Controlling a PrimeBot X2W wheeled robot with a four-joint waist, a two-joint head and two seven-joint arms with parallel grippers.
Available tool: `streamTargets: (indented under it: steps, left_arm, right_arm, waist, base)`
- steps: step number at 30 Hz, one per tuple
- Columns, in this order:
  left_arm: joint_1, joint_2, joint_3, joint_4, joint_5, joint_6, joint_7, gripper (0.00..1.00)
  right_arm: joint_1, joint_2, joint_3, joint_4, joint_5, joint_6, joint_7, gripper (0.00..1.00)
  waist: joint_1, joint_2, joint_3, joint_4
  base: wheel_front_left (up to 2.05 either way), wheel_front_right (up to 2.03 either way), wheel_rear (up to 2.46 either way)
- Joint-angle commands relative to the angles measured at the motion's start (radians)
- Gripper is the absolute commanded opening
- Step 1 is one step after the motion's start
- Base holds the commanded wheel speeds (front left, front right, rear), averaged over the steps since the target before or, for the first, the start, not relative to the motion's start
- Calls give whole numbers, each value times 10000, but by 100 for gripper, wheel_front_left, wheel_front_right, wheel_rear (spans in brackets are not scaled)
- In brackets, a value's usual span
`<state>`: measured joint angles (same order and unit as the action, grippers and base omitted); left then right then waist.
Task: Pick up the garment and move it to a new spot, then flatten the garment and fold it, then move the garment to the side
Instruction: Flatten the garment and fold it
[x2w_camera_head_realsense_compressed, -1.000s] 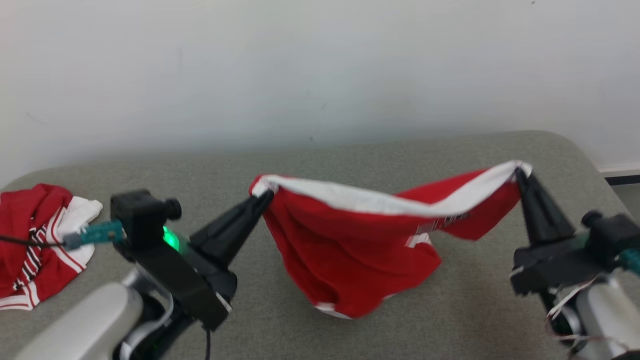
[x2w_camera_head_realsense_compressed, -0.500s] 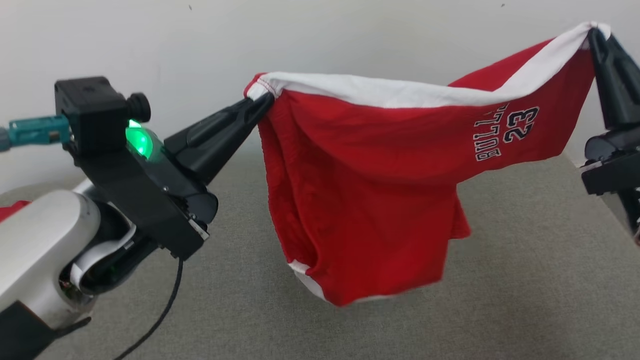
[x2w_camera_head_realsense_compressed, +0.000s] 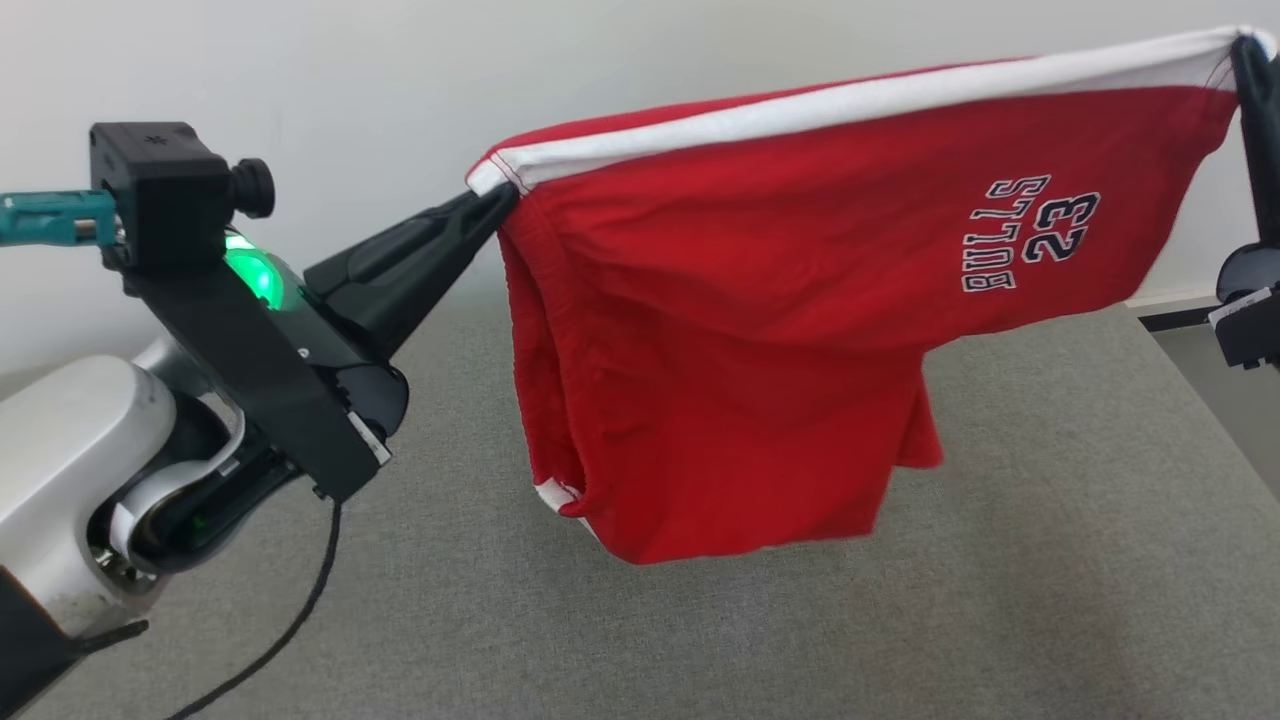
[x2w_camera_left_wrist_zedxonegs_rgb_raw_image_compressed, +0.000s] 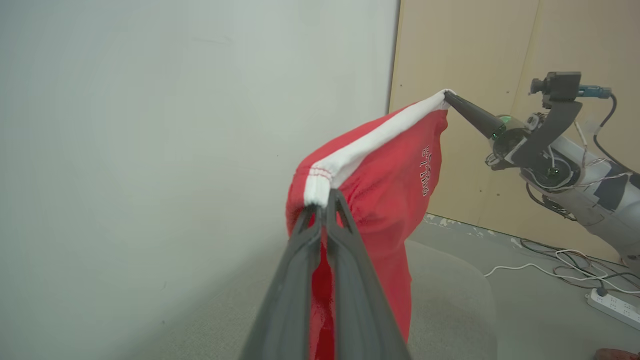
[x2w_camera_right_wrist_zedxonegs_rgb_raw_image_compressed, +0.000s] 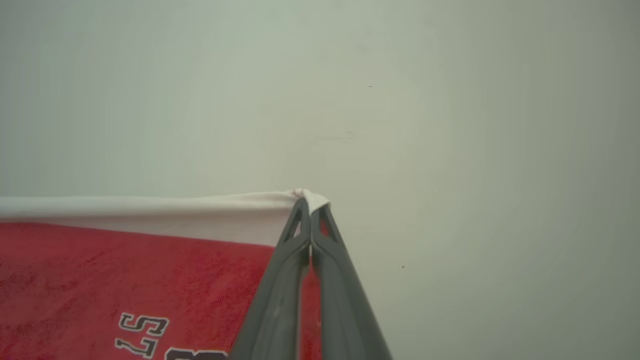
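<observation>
Since a second ago the red jersey-knit shorts with the white side stripe have gone from sagging, lowest folds on the grey fabric-covered bench, to hanging lifted, and the stripe has gone from slack to nearly straight; the head camera has also shifted. The left gripper is clenched on the stripe's waist end and the right gripper on its leg-hem end, each pinching cloth at its fingertips. The shorts hang in the air over the bench's middle and right side, near its far edge by the pale wall, with the hem apparently clear of the surface. Judgement: the pick-up is done and the garment is spread for laying down flat; flattening and folding remain. The long axis follows the side stripe, across the bench from left to right and rising slightly rightward. The legs point right, one above the other, and the "BULLS 23" print lies on its side.
</observation>
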<state>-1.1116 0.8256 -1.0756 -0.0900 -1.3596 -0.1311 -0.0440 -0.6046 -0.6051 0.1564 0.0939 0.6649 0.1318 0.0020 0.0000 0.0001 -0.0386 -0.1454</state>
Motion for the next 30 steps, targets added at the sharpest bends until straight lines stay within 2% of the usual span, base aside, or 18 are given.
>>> streamTargets:
  steps: [1,8,14,19,23,26,30]
  left_arm:
    - [-114,5,-54,-56,-117,9,-90,0]
    - [-514,-228,-438,-189,-777,7,-265,0]
    - [-931,-352,-157,-381,-1632,7,-524,0]
    - [-1051,-467,-612,-153,-1666,7,5,0]
    - [-1269,-654,-1002,339,-1638,7,535,0]
    - [-1670,-966,-1309,975,-1292,7,913,0]
    - [-2835,-1495,-1581,2038,-63,8,829,0]
  right_arm:
    - [158,59,-22,21,172,-22,67,0]
    - [306,-44,-29,76,1135,-22,669,0]
    - [188,-196,-387,-104,1463,-22,814,0]
    - [320,-51,-329,-172,1523,-22,1071,0]
    - [-6,239,21,90,1408,-22,1398,0]
    - [-755,722,488,661,1078,-22,1567,0]
    - [-2468,1605,955,1767,560,-22,1437,0]
  waist:
    - [0,-1,34,-34]
    - [0,-1,177,-160]
    - [0,-1,281,-223]
    - [0,-1,409,-260]
    - [0,-1,784,-329]
    - [0,-1,1311,-394]
    - [0,-1,2417,-447]
  base:
    - [0,0,0]
    - [0,0,0]
    - [0,0,0]
    - [0,0,0]
    - [0,0,0]
    - [0,0,0]
    - [0,0,0]
